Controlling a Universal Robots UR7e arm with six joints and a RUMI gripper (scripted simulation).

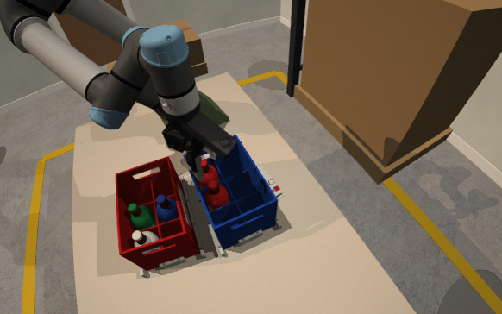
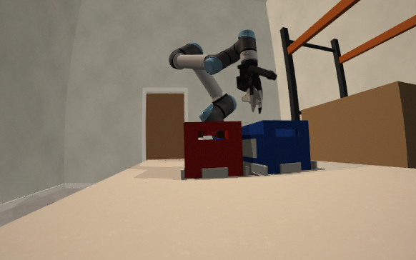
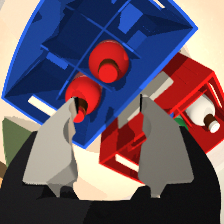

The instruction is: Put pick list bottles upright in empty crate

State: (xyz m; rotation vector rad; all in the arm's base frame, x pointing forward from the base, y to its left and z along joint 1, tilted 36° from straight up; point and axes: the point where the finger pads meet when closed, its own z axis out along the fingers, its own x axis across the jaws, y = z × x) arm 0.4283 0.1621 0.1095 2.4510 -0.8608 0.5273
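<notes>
My gripper [image 1: 199, 174] [image 2: 256, 111] [image 3: 109, 96] is open and empty above the blue crate's edge facing the red crate. The blue crate [image 1: 248, 229] [image 2: 284, 151] [image 3: 170, 31] holds two upright red bottles in adjacent compartments, the nearer one [image 1: 216, 197] [image 3: 108, 57] and the farther one [image 1: 208, 175] [image 3: 85, 90]. The red crate [image 1: 172, 252] [image 2: 213, 155] holds a green bottle [image 1: 141, 217], a blue bottle [image 1: 167, 210] and a white bottle [image 1: 147, 238] [image 3: 200, 110]. The pick list [image 1: 266, 175] is partly hidden behind the blue crate; a red square shows on it.
Low grey metal brackets [image 1: 172, 262] [image 2: 214, 173] surround both crates, which stand close together. A dark green object [image 1: 214, 109] [image 3: 15, 142] lies behind them near the arm. A large cardboard box [image 1: 373, 78] [image 2: 356, 132] stands beyond the table's right edge.
</notes>
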